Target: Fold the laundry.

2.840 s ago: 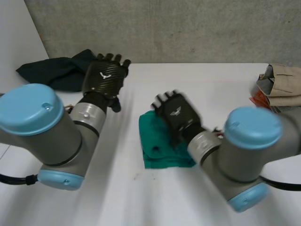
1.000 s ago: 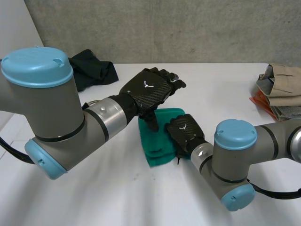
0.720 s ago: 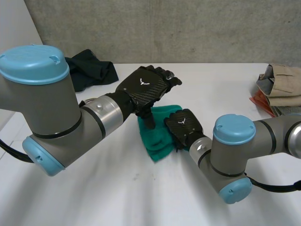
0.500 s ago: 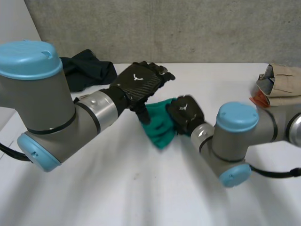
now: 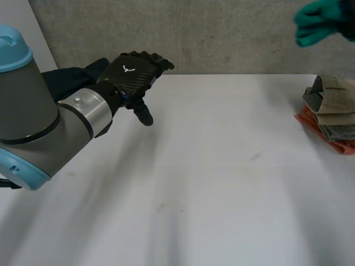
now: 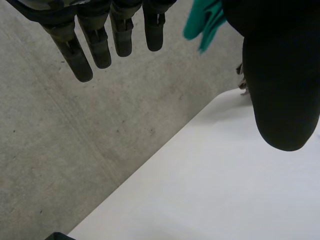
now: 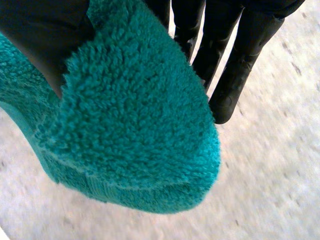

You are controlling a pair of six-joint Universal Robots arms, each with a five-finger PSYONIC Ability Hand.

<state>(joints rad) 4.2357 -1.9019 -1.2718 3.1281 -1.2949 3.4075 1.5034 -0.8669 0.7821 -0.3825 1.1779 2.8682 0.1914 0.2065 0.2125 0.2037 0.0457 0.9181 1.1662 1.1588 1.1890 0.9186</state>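
Head view, read left to right. A dark cloth (image 5: 69, 80) lies crumpled at the far left corner of the white table (image 5: 211, 166), not yet folded. Just beside it hovers the left hand (image 5: 133, 72). In its wrist view the fingers (image 6: 100, 45) are straight and spread from the thumb, grasping nothing. This placement suggests a hand kept clear of the work and close to the next garment, though that is a judgement only.

The middle of the table is bare. At the far right, high above the table and against the grey wall (image 5: 222, 33), hangs the teal towel (image 5: 320, 23), the task's thing in hand. The right hand (image 7: 40, 30) pinches it between thumb and straight fingers, as the right wrist view shows. Below it, at the table's right edge, sits a stack of folded clothes (image 5: 333, 105) in beige, grey and orange. A towel held so high and so near that stack is probably being carried there for stacking.

The towel has a thick, fleecy pile. It is doubled over the thumb into a rounded fold, with a flatter hem band along its lower edge. It appears compact rather than loose, so the folding of this piece seems largely done.
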